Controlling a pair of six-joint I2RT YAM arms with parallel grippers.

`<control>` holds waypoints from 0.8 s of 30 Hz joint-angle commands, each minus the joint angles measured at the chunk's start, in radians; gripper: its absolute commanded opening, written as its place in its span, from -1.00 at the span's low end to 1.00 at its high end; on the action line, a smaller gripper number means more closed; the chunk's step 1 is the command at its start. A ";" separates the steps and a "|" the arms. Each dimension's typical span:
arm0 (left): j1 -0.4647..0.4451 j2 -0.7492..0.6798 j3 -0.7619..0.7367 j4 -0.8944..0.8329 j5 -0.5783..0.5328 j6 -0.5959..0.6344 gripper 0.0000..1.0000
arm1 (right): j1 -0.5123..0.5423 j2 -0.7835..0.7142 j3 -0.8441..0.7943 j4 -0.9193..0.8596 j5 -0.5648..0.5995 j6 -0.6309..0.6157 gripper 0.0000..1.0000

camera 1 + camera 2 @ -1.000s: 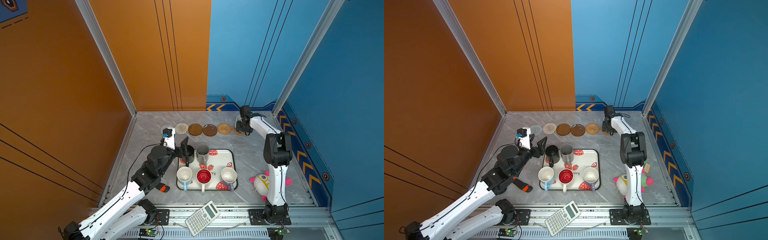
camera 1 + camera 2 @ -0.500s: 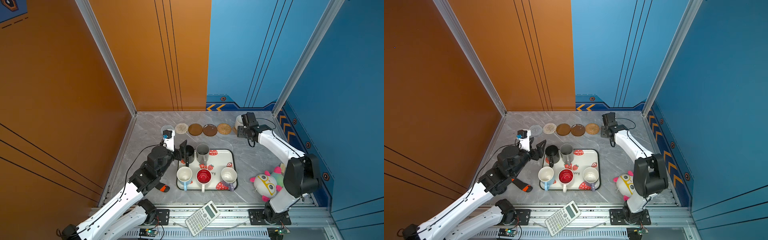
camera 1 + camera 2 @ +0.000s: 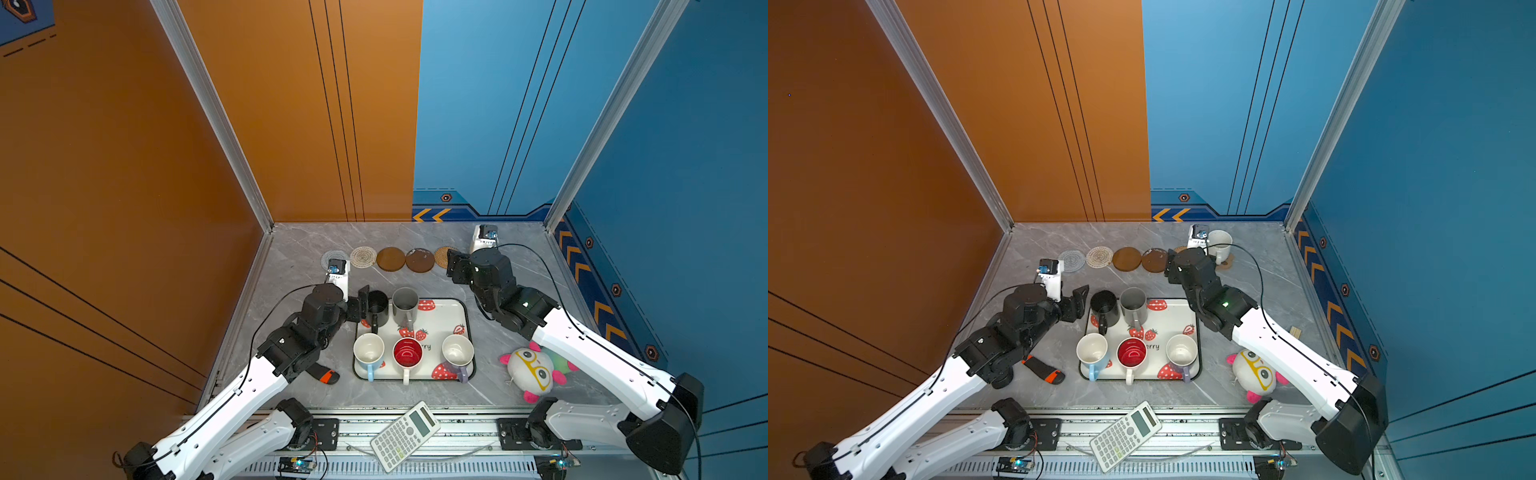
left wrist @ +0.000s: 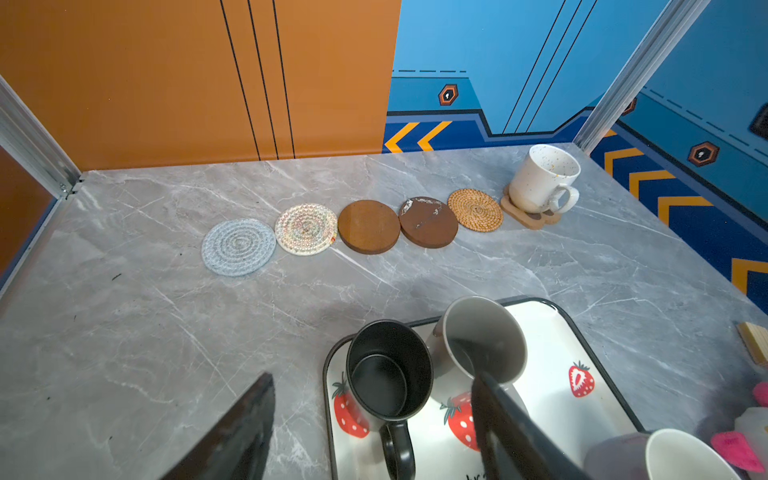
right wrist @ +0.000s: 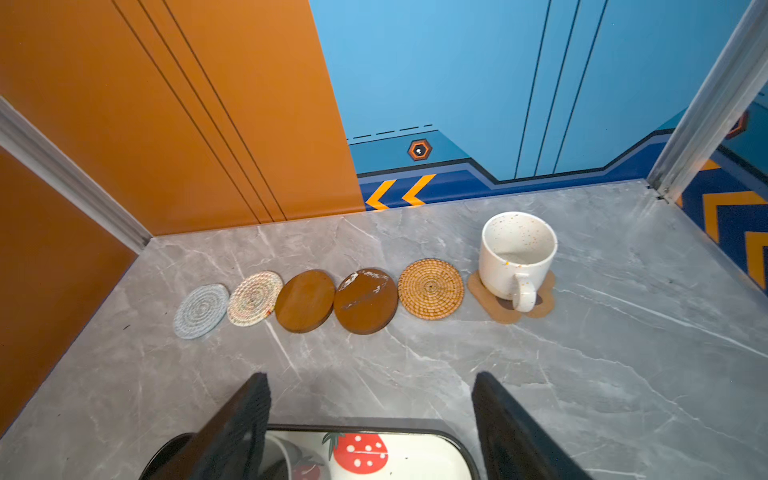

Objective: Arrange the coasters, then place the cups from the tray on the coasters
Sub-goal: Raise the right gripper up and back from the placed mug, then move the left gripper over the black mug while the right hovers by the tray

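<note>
the white strawberry tray point(image 3: 1177, 320) sits low in the middle of both top views. in a top view its printed word reads only "erry", the start hidden behind the red-lined white mug point(image 3: 1131, 353). that mug stands in the tray's lower row between the light blue mug point(image 3: 1092, 353) and the lavender mug point(image 3: 1181, 351). the black mug point(image 3: 1104, 305) and grey mug point(image 3: 1133, 303) stand at its upper left corner.

above the tray runs a row of 5 bare coasters: grey woven coaster point(image 3: 334, 258), white woven coaster point(image 3: 363, 257), plain brown disc point(image 3: 390, 259), scuffed brown disc point(image 3: 419, 260), tan woven coaster point(image 3: 444, 254). at the row's right end the speckled mug point(image 3: 1220, 245) stands on the paw-shaped coaster point(image 3: 1228, 262).

the left gripper point(image 3: 1077, 301) is spread and empty, just left of the black mug. the right gripper point(image 5: 368, 386) is spread too, holding nothing, between the tray and the row's right end. the calculator point(image 3: 405, 436) lies at the bottom edge, its key labels too small to read.
</note>
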State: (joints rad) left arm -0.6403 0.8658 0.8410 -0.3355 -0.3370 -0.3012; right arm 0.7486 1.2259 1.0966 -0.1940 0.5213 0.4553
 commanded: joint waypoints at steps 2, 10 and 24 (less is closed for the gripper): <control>0.008 0.035 0.071 -0.154 0.017 -0.031 0.49 | 0.033 -0.048 -0.116 0.103 0.055 0.067 0.51; 0.009 0.133 0.111 -0.260 0.093 -0.087 0.45 | 0.011 -0.088 -0.173 0.111 0.041 0.072 0.55; -0.015 0.250 0.182 -0.329 0.131 -0.098 0.37 | -0.011 -0.120 -0.222 0.164 -0.007 0.081 0.56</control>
State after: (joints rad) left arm -0.6434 1.0908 0.9913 -0.6121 -0.2268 -0.3908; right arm 0.7425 1.1133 0.8864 -0.0658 0.5270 0.5213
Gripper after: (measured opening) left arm 0.686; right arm 0.779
